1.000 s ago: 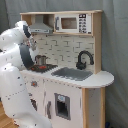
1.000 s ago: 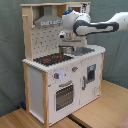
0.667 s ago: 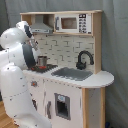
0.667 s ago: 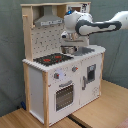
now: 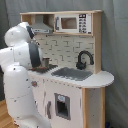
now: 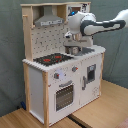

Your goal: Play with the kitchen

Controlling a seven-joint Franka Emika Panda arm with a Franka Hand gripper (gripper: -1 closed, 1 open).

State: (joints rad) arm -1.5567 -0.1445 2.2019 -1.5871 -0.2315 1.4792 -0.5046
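Grey curtains (image 5: 115, 45) hang behind everything, and the floor (image 6: 107, 107) is light wood. On that floor stands the kitchen (image 6: 60, 70), a tall toy one in white and pale wood.

Up on top of the kitchen, a small microwave (image 5: 73, 22) sits in a wood box. Beside the microwave is a grey hood (image 6: 48, 20). Under the hood lies the black stovetop (image 6: 50, 59) with red rings on it. Next to the stovetop, in the white counter (image 5: 102, 79), is a grey sink (image 5: 72, 73). A black faucet (image 5: 84, 59) curves up behind the sink. Below the stovetop is the oven door (image 6: 64, 96) with a window and two knobs above it. Tiles (image 5: 62, 47) cover the back wall of the kitchen.

A big white robot arm (image 6: 107, 22) reaches over the kitchen. In the first exterior view its fat white body (image 5: 20, 75) stands right beside the stovetop end. The end effector (image 6: 73, 48) hangs down over the counter, between the stovetop and the sink. It is clenched.
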